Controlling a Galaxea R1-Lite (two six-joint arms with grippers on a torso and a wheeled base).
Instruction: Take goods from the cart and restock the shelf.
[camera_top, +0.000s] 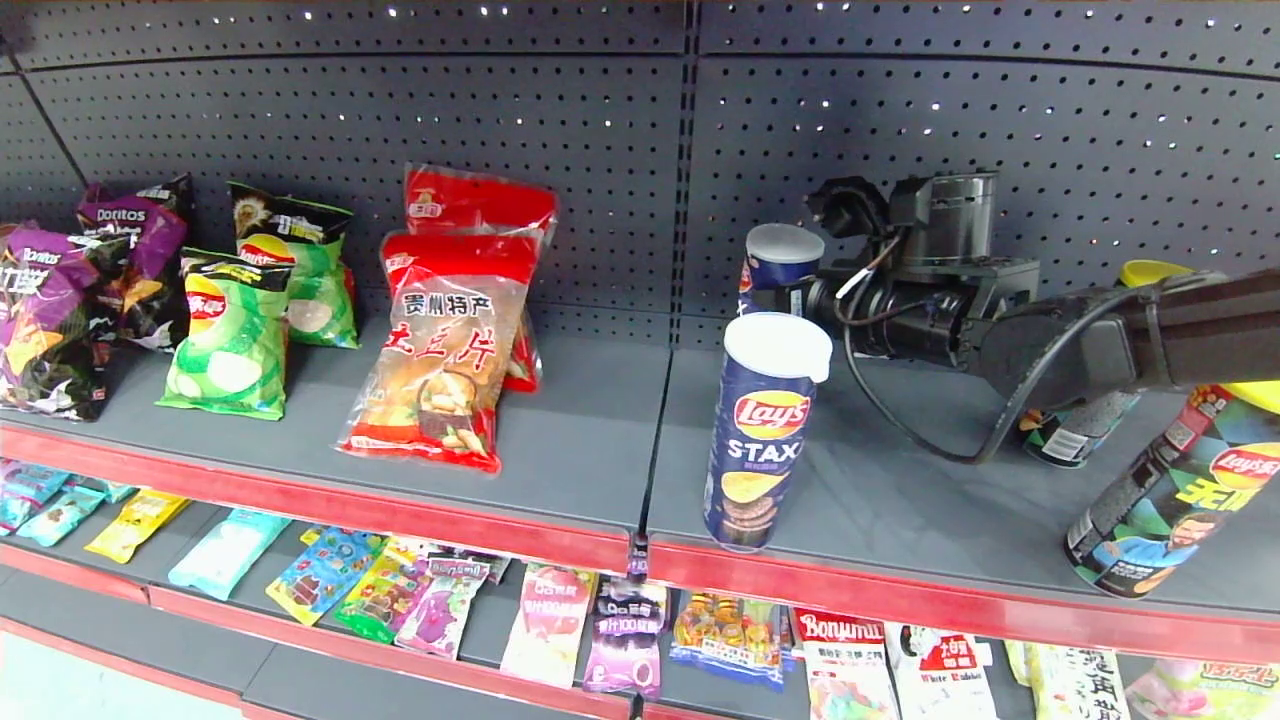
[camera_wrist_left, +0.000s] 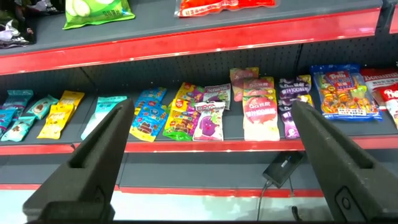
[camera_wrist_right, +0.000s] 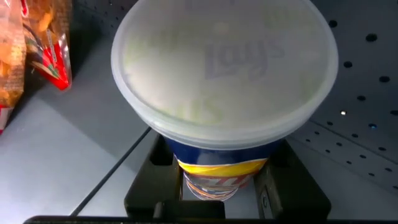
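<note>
Right tool (camera_top: 792, 292) clamps rear can (camera_top: 783, 255) behind front can (camera_top: 765, 430).

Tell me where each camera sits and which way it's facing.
Head view: on the head, looking forward and down at the shelf; right arm shows, right gripper around the rear blue can.
Left wrist view: low, facing candy packets on a lower shelf, framed by the open left gripper.
Right wrist view: looks down on that can's lid, fingers flanking it.
Shared: head and right wrist both see the can.

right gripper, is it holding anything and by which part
The right gripper holds the blue chip can by its body, below the lid. The left gripper is empty.
</note>
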